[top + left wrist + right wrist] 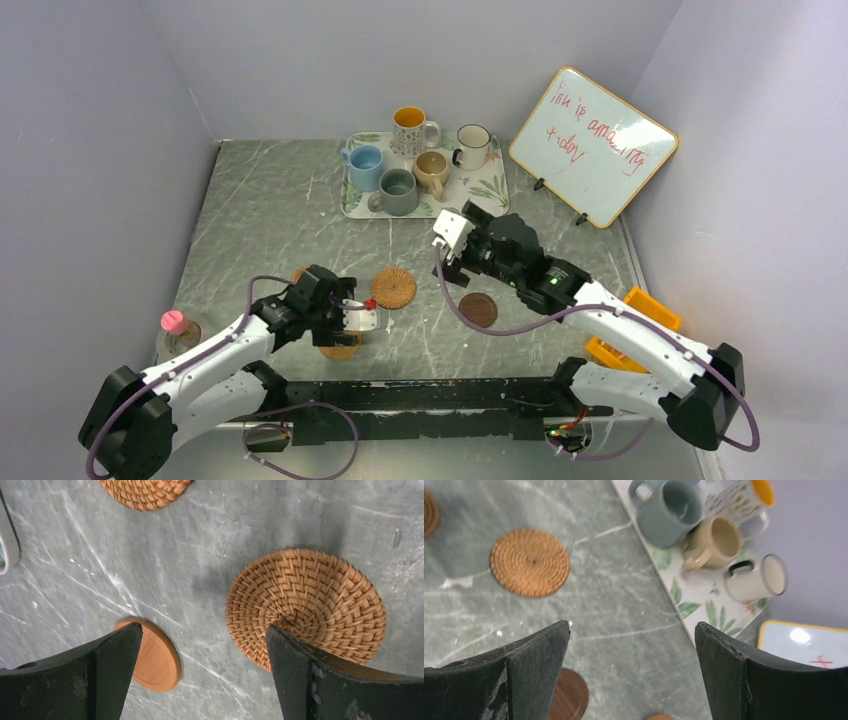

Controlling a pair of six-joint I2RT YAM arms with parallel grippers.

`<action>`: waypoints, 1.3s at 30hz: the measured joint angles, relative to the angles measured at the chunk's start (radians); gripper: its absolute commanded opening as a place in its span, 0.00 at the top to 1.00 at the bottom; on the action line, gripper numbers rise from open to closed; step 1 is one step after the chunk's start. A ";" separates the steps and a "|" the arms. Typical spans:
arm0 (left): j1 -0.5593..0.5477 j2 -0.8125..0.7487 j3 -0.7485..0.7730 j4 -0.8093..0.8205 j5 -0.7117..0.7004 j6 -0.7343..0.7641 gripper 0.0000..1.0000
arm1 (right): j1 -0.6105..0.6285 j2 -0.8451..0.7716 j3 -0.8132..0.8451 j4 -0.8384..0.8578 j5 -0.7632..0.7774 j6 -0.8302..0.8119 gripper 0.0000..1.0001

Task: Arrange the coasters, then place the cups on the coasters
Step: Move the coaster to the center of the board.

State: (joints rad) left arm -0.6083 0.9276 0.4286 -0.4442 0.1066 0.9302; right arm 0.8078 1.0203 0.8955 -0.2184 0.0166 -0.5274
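Top view, cups: all five cups stand on the leaf-print tray at the far side; none is on a coaster.
Top view, coasters: a woven coaster and a dark smooth coaster lie apart mid-table; two more are partly hidden by the left gripper.
Left wrist, pincer: spread wide and empty, above a second woven coaster; a smooth tan coaster lies nearby.
Right wrist, pincer: the right gripper is spread wide and empty, over bare table between coasters and tray.
Progress: judged barely begun; coasters not yet arranged, every cup yet to be placed.
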 measured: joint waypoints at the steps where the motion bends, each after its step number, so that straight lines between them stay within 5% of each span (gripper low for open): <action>1: -0.018 0.010 0.000 0.011 -0.012 0.001 0.00 | 0.000 0.013 -0.013 -0.012 0.000 0.002 0.00; 8: -0.132 0.081 -0.003 0.116 -0.127 -0.013 0.00 | -0.002 0.027 -0.037 -0.034 -0.015 0.012 0.00; 23: -0.234 0.498 0.105 0.603 -0.454 -0.050 0.00 | -0.004 -0.027 -0.079 0.026 0.017 0.017 0.00; 39: -0.266 0.769 0.396 0.591 -0.563 -0.152 0.00 | -0.095 -0.132 -0.096 0.130 0.151 0.048 0.00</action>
State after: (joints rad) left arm -0.8742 1.6966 0.8249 0.1467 -0.4564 0.7780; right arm 0.7132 0.8879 0.7998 -0.0887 0.1680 -0.4789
